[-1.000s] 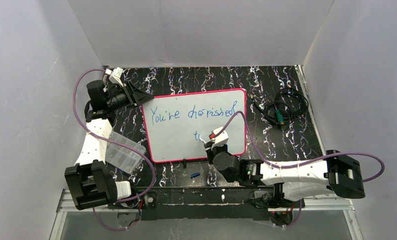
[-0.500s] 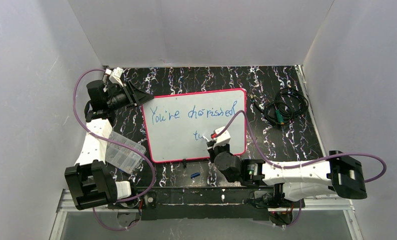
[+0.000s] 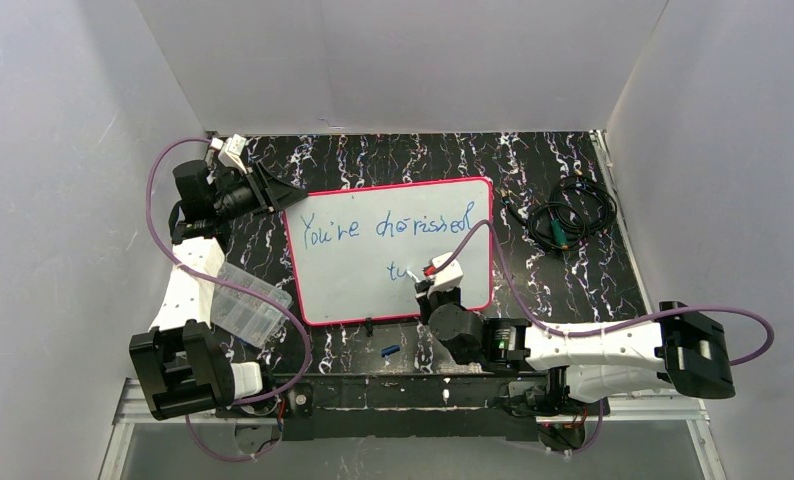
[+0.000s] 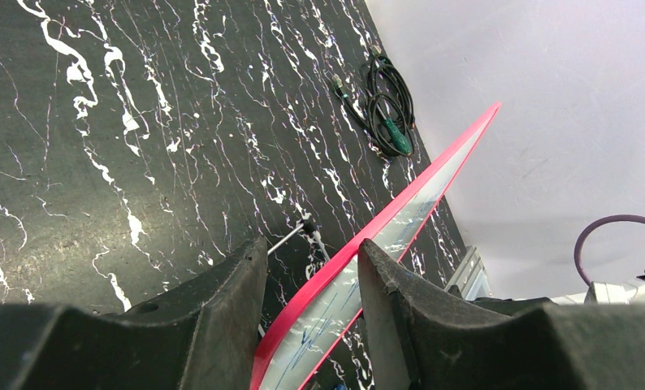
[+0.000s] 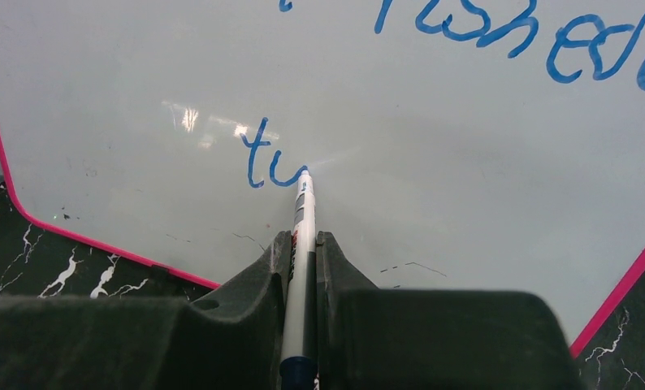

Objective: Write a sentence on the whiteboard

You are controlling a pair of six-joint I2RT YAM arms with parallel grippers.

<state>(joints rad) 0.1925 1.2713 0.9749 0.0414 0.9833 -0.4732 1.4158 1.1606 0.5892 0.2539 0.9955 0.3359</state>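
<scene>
So the sentence [image 3: 388, 228] grew from "t" to "tu"; right end effector [image 5: 303, 240] clamps the marker [image 5: 302, 213] tip-down on the whiteboard [image 3: 353, 285], left end effector [image 4: 311, 276] pinches its edge.

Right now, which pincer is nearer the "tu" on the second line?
Right. The right pincer holds the marker with its tip on the "tu"; the left pincer clamps the whiteboard's far left corner.

Soft, even light falls from above, bright on the plain white enclosure walls [image 3: 393, 60] and leaving only faint shadows on the black, white-veined marbled tabletop [image 3: 373, 160]. Small pale glare patches mark the glossy white, pink-framed rectangular whiteboard [image 5: 465, 203] in the right wrist view.
</scene>
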